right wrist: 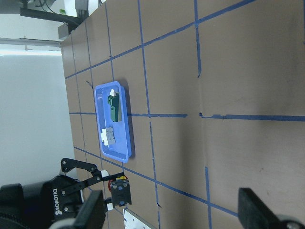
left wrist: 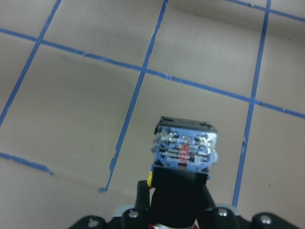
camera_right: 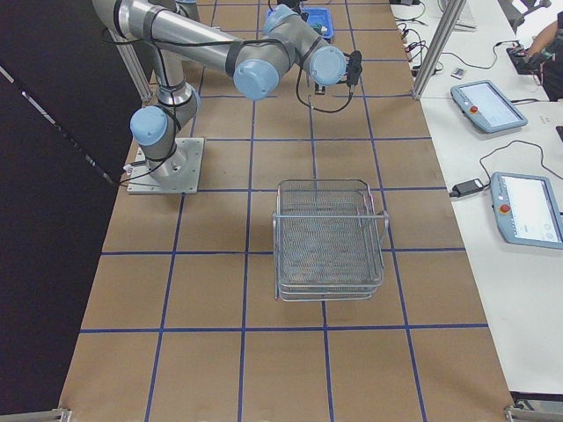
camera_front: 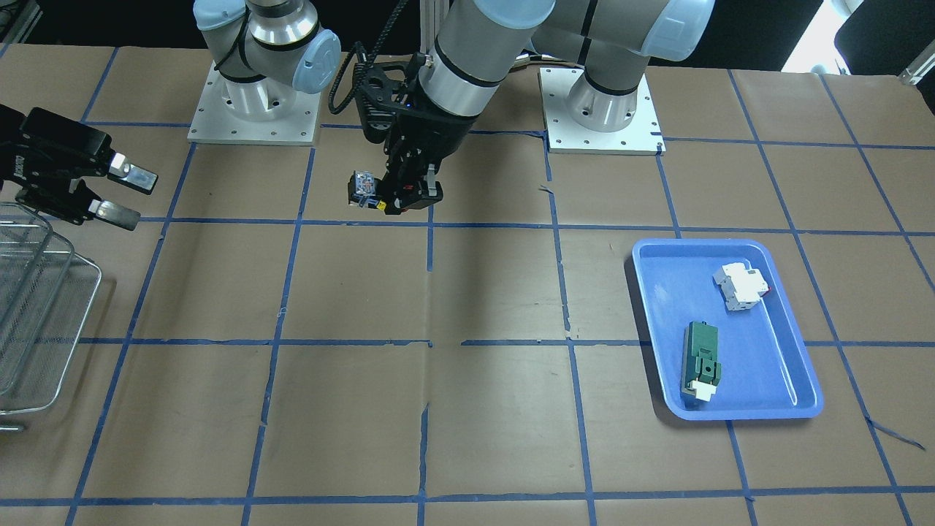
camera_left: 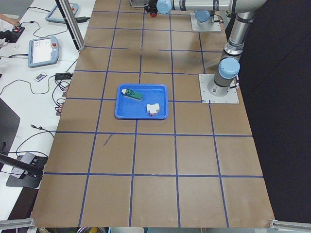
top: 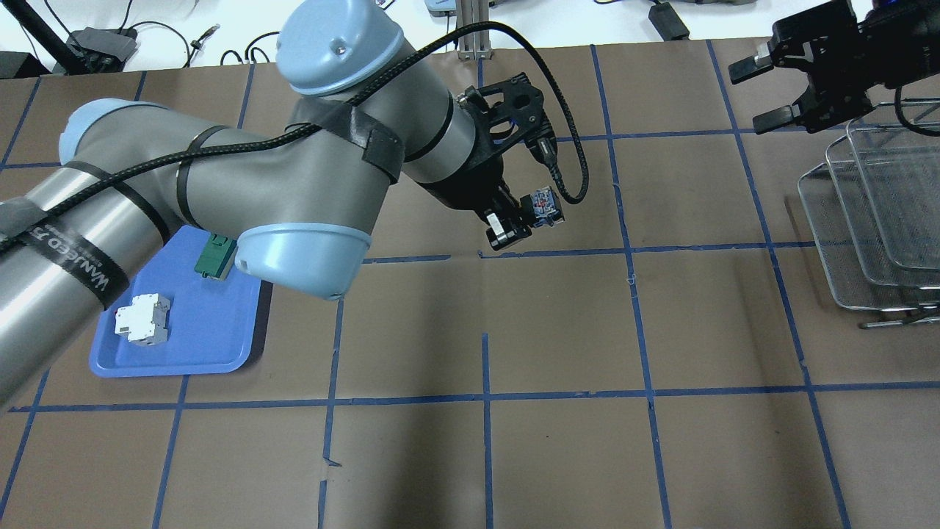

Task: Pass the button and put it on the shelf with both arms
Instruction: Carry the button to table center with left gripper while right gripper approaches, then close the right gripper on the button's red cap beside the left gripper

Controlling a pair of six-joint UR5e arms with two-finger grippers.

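My left gripper [top: 523, 219] is shut on the button [top: 543, 204] and holds it above the table's middle, toward the robot's side. In the front view the left gripper [camera_front: 400, 199] grips the button's [camera_front: 364, 188] black body, and its clear-blue contact end points sideways. The left wrist view shows that end of the button [left wrist: 185, 152] close up. My right gripper [top: 764, 92] is open and empty, above the far rim of the wire shelf [top: 874, 220]. It also shows in the front view [camera_front: 124, 193], beside the shelf [camera_front: 36, 307].
A blue tray [camera_front: 796, 365] on the left arm's side holds a white breaker block [camera_front: 741, 285] and a green module [camera_front: 703, 358]. The table is brown paper with blue tape lines. The shelf [camera_right: 330, 237] stands at the right arm's end.
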